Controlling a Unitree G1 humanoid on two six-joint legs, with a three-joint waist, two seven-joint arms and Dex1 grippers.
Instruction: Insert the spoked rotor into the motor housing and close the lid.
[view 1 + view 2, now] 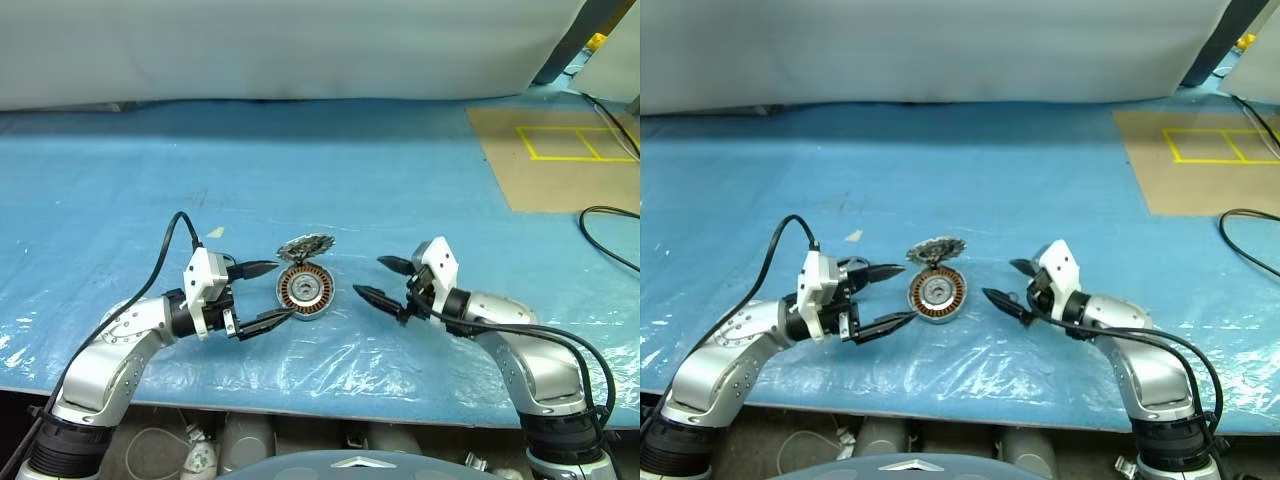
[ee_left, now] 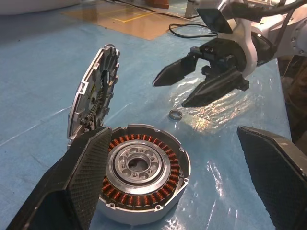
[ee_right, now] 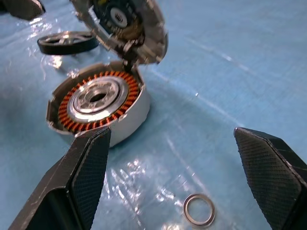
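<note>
While both arms reach in over the blue plastic-covered table (image 1: 420, 180), the motor housing (image 1: 305, 291) lies flat between the 2 grippers, its ring of copper-coloured windings and silver centre facing up and nothing seated inside it. The left gripper (image 1: 263, 294) points across at the housing with its 2 black fingers spread wide and holding nothing; 1 fingertip sits just beside the housing's near edge, though I cannot tell whether it touches, and the other lies level with the housing's far side. The right gripper (image 1: 383, 281) faces it from the opposite side, a little apart from the housing, with its jaws likewise wide apart and empty. The lid (image 2: 93, 91) stands tilted up on edge at the housing's far rim, touching it there as seen from the left wrist, on the side away from both grippers' wrists. The spoked rotor (image 3: 67, 41) lies flat on the table beyond the housing from the right gripper, over toward the left gripper. A small silver ring (image 3: 198, 209) lies on the plastic between the right gripper's fingertips and the housing, closer to the fingertips. A black cable (image 1: 610, 235) lies on the table well out past the right arm.
</note>
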